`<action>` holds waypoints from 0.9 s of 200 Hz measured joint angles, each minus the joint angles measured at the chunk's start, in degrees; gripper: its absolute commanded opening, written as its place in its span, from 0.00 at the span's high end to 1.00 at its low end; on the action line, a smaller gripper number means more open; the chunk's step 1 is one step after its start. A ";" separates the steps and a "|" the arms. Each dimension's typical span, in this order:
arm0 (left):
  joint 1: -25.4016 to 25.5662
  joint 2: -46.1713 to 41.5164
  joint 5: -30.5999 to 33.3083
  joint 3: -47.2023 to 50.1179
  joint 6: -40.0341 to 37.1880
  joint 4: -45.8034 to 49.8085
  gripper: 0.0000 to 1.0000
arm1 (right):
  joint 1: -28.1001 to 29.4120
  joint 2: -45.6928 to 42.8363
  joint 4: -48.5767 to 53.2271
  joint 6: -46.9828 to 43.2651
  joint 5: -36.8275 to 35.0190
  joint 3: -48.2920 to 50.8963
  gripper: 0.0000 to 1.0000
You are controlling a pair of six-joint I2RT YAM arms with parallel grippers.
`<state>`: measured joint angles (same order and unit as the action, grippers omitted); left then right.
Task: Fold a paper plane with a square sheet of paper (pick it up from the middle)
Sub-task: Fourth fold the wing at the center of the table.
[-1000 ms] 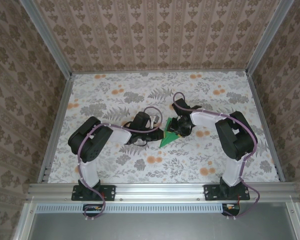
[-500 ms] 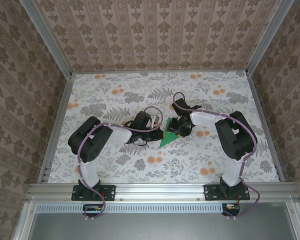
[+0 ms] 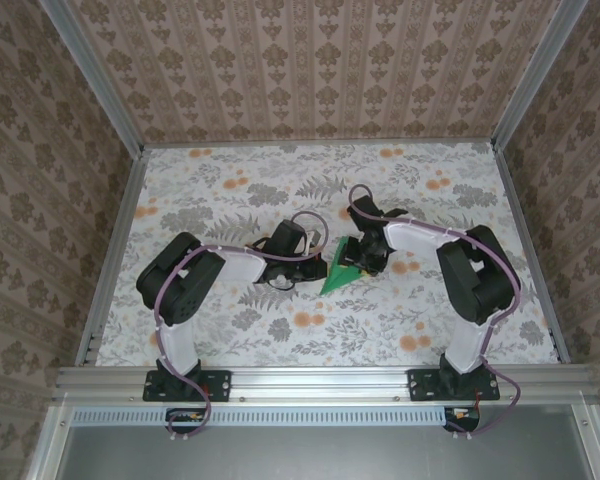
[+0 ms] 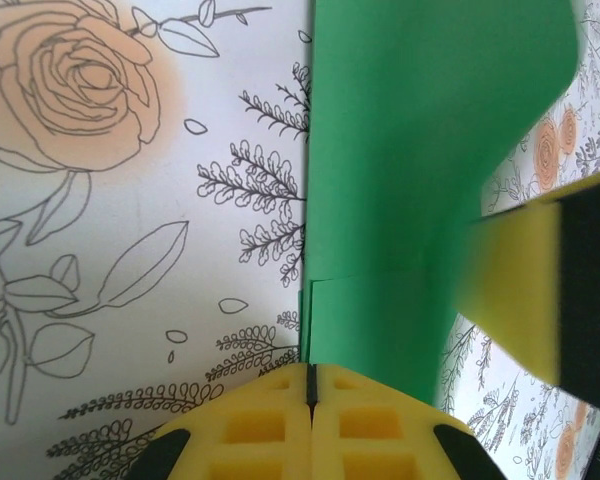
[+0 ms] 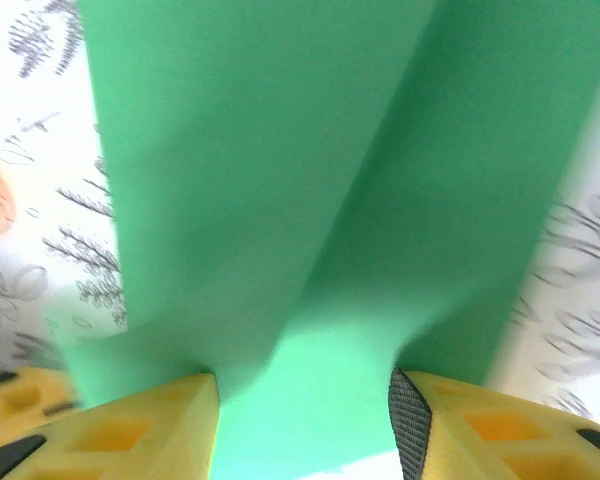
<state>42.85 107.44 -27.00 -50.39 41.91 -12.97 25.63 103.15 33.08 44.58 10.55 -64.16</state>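
Note:
The bright green paper (image 3: 337, 270), folded into a narrow pointed shape, lies on the floral cloth between both grippers. My left gripper (image 3: 314, 264) is at its left edge. In the left wrist view its yellow fingers (image 4: 310, 390) are shut, their seam lined up with the paper's (image 4: 420, 150) layered left edge, and I cannot tell whether they pinch it. My right gripper (image 3: 365, 257) is at the paper's right side. Its fingers (image 5: 305, 415) stand open with the buckled green paper (image 5: 280, 200) spanning the gap. One right finger (image 4: 525, 290) shows in the left wrist view.
The grey-and-orange floral cloth (image 3: 230, 190) covers the table, with aluminium rails (image 3: 320, 380) along the near edge and patterned walls on three sides. Both arms bend inward towards the middle.
The right arm's elbow has swung slightly rightward and its gripper has shifted a little at the paper. The left gripper has stayed in about the same place. The paper stays in place.

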 measured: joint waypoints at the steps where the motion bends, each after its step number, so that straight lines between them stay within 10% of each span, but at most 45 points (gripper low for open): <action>1: -0.02 0.00 0.00 -0.07 -0.02 0.07 1.00 | -0.02 -0.07 0.09 -0.02 0.02 -0.02 0.48; 180: 0.26 -7.48 -0.17 0.22 -5.77 3.37 0.85 | -2.51 -16.87 -7.32 -2.29 2.56 10.40 0.43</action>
<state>43.11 99.96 -27.18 -50.17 36.14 -9.61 23.11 86.28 25.76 42.28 13.10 -53.76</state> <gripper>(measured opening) 0.140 0.567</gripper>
